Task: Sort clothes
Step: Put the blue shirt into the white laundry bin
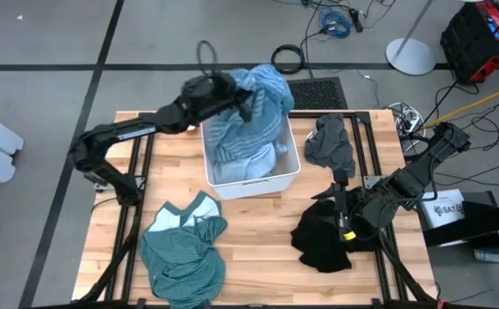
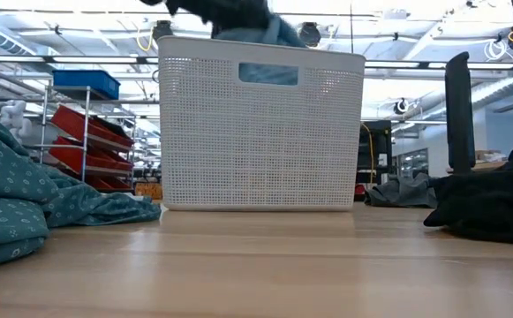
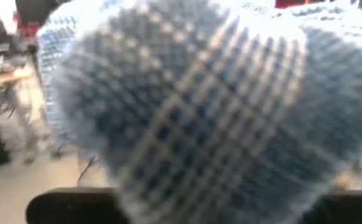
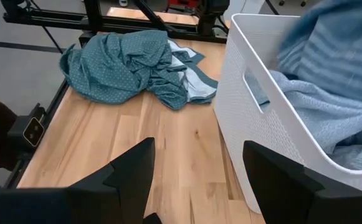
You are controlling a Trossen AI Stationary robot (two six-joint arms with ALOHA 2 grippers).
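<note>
My left gripper is above the far side of the white bin, shut on a light blue striped garment that fills the left wrist view. More light blue cloth lies in the bin. My right gripper is open and empty, high over the table to the right of the bin; its fingers frame bare wood in the right wrist view. A teal green garment lies at the near left, a black one at the near right, and a dark grey one at the far right. My left gripper holds the light blue garment by a bunched upper part, coming level from the table's left. The cloth drapes over the fingers and hides the place of contact. The garment hangs below the gripper, and its lower end reaches down into the bin.
The bin stands at the table's middle far side, its perforated wall filling the low view. Bare wood lies between the teal and black garments. The black garment lies just in front of my right arm.
</note>
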